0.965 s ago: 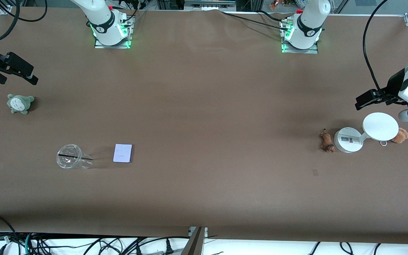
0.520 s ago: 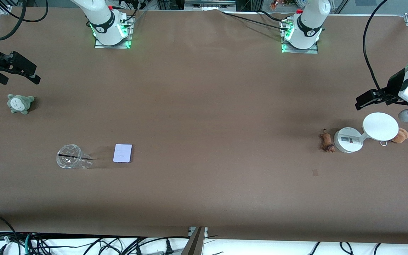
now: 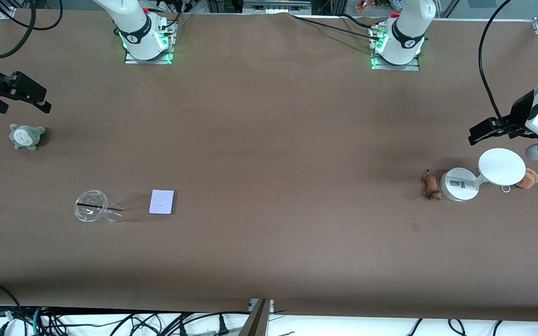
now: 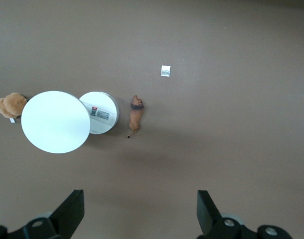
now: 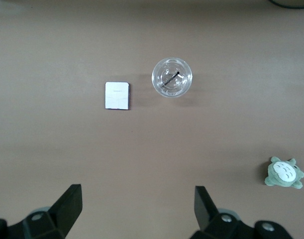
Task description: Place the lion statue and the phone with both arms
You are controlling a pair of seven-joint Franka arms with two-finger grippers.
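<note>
The lion statue, small and orange-brown, lies on the table beside the base of a white stand; it also shows in the left wrist view. The phone, a pale lavender slab, lies flat beside a clear cup; it also shows in the right wrist view. My left gripper hangs open and empty in the air near the stand's disc, its own view looking down on the lion. My right gripper hangs open and empty above the grey-green plush, with the phone below in its view.
A tan-orange plush sits beside the stand's disc toward the left arm's end. A small square tag lies on the table nearer to the front camera than the lion. The brown table is bare between the two groups.
My right gripper has shifted slightly above the grey-green plush. The left arm and all the objects have not moved.
</note>
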